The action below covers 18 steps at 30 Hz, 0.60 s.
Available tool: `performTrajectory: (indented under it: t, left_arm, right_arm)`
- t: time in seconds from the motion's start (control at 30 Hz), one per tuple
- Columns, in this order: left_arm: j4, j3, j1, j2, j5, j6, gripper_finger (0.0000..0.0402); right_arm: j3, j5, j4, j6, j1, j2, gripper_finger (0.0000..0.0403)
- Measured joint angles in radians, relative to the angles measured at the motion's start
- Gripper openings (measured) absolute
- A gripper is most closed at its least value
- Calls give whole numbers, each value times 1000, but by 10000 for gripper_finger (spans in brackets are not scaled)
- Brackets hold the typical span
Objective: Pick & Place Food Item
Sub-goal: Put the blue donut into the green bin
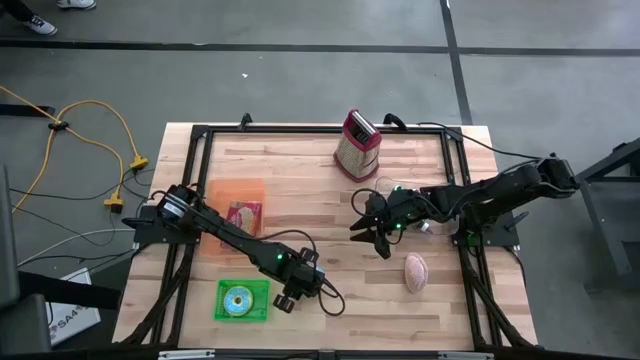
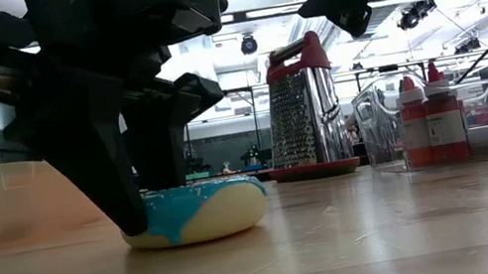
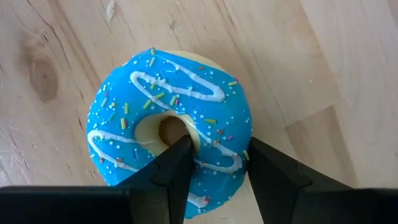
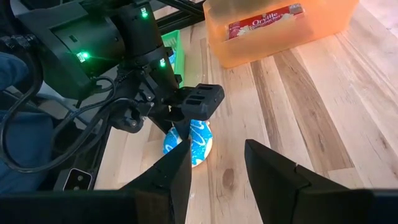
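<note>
A blue-iced donut [image 3: 169, 124] is seen lying flat on the wooden table [image 1: 320, 180], directly under the left gripper [image 3: 217, 165]. One finger is set into or over the donut's hole and the other at its outer edge, so that one side of the ring lies between them. The fingers are held at a narrow gap; whether they already press the donut cannot be told. In the low view the donut [image 2: 199, 212] is shown resting on the wood, not lifted.

The right gripper [image 1: 378, 232] is held above the table, well apart from the donut, with a moderate gap between its fingers and nothing between them.

The task is judged to be at its start: the grasp is being set, while the lift, the carry and the placing are all left to be done.
</note>
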Motion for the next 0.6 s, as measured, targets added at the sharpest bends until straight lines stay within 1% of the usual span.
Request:
performTrajectory:
  t: [0.33,0.6]
  left_arm:
    - [-2,0,0,-3,-14,4,139]
    - [-29,-1,0,-44,-74,22,139]
  right_arm:
    - [0,0,0,0,0,0,138]
    - [0,0,0,0,0,0,138]
